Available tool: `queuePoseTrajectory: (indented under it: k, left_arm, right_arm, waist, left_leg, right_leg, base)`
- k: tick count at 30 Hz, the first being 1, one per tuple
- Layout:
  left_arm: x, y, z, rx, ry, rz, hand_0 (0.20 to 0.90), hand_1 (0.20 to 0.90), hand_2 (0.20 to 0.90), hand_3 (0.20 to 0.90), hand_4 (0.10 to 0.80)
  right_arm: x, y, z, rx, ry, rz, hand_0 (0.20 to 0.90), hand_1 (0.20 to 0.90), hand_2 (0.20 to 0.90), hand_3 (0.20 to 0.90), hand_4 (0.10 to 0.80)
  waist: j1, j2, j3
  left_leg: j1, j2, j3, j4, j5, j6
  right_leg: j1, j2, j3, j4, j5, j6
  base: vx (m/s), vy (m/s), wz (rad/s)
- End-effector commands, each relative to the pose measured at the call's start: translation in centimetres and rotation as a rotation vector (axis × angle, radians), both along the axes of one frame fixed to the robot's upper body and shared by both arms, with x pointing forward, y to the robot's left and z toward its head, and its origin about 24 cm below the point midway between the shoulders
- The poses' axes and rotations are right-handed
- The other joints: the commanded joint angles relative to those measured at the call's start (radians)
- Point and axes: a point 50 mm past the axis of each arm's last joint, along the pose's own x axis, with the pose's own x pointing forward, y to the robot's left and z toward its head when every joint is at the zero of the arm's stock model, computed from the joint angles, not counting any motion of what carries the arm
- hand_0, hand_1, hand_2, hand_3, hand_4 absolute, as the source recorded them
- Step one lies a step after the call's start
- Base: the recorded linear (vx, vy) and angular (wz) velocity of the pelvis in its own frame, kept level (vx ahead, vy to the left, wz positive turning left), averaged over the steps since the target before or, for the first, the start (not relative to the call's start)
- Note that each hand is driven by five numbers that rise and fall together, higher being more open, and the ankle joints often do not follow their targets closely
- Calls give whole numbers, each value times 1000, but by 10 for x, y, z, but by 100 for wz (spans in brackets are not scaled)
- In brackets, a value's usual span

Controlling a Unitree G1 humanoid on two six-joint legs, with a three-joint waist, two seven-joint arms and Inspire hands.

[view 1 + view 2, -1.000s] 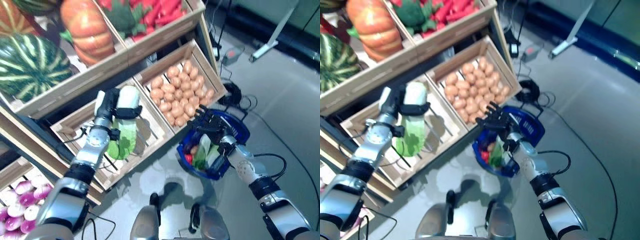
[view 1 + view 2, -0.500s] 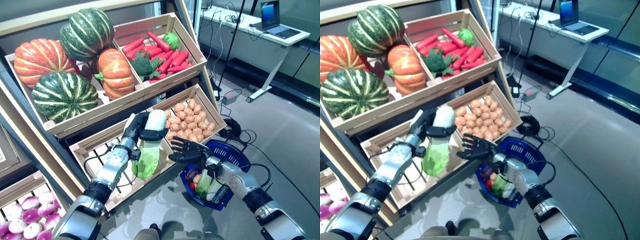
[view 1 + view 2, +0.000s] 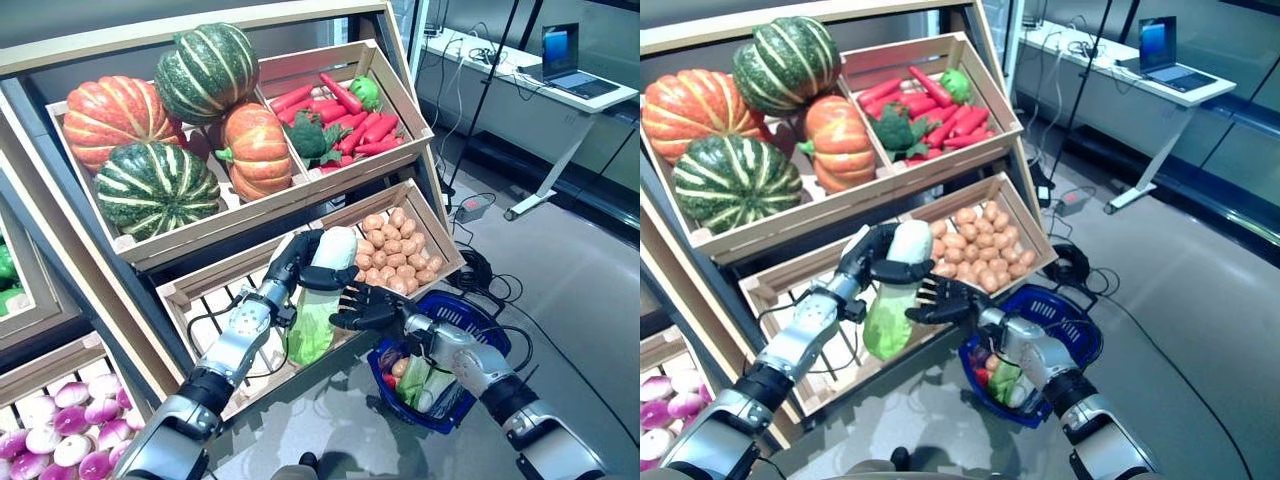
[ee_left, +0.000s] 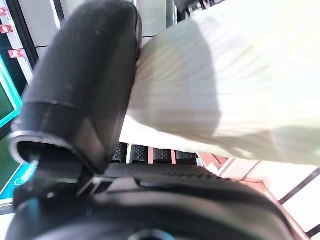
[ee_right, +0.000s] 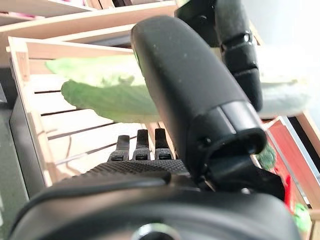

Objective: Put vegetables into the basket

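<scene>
The big wooden shelf (image 3: 130, 262) is holding flat crates, and round, hard-looking pumpkins (image 3: 150, 188) with bumpy ribs are sitting in the top one. Beside them a crate of red peppers and broccoli (image 3: 345, 110) is tilting forward. Below, smooth little potatoes (image 3: 395, 248) are filling one crate, and the slatted crate (image 3: 220, 310) next to it is looking almost bare.

The cabbage (image 3: 318, 300) is hanging in the air in front of that slatted crate, just beside the blue basket (image 3: 470, 318), not in it yet. The left hand (image 3: 290, 270) is curling its fingers and thumb around the white, ribbed stalk end. That end is probably firm and a good place to hold. The green leafy end is likely soft, floppy and easy to tear. The whole thing is probably light.

The right hand (image 3: 365, 306) is stretching out with straight, spread fingers close by the leafy part, gripping nothing. I cannot tell if it is touching.

The plastic basket is sitting on the floor, already holding some vegetables (image 3: 415, 375).
</scene>
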Motion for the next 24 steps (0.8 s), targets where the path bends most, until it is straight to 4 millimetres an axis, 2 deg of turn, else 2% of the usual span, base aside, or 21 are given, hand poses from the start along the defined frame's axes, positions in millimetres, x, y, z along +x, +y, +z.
queuePoseTrajectory:
  k: [1, 7, 12, 17, 20, 24]
  left_arm:
    - [11, -26, 50, -132, -238, -115, 300, 300, 300, 300, 400]
    - [5, -43, 61, -205, -292, -229, 300, 300, 300, 300, 400]
    - [2, -51, 66, -282, -293, -313, 300, 300, 300, 300, 400]
    - [1, -57, 69, -395, -273, -334, 300, 300, 300, 300, 400]
    - [-3, -70, 73, -488, -270, -388, 300, 300, 300, 300, 400]
    - [-7, -86, 81, -616, -242, -456, 300, 300, 300, 300, 400]
  right_arm:
    - [20, 27, 42, 129, -121, 32, 900, 900, 900, 900, 800]
    - [15, 35, 28, 159, -36, 44, 900, 900, 900, 900, 800]
    - [15, 40, 25, 192, 17, 57, 900, 900, 900, 900, 800]
    - [20, 38, 23, 155, 29, 16, 900, 900, 900, 900, 800]
    - [25, 36, 19, 92, 33, -16, 900, 900, 900, 900, 800]
    - [35, 35, 23, 103, 25, -82, 900, 900, 900, 900, 800]
  waist:
    - [14, -19, -86]
    - [21, -18, -93]
    - [24, -18, -103]
    - [25, -17, -111]
    - [29, -17, -115]
    - [36, -17, -116]
  left_leg:
    - [42, -5, 17, 13, -51, -16]
    - [61, -5, 9, 6, -55, -13]
    - [69, -5, 9, -1, -56, -13]
    - [74, -6, 8, -3, -60, -11]
    - [75, -8, 7, -5, -61, -10]
    - [78, -8, 6, -6, -63, -8]
  right_leg:
    - [-20, -24, 34, -9, 102, -47]
    - [-3, -25, 34, -13, 98, -51]
    - [6, -26, 35, -22, 102, -49]
    - [10, -27, 38, -29, 104, -49]
    - [11, -28, 42, -35, 108, -49]
    - [14, -27, 43, -43, 113, -50]
  base:
    - [38, -8, 3]
    - [35, -5, 1]
    - [7, -1, 0]
    - [0, 0, 0]
    - [0, 0, 0]
    - [0, 0, 0]
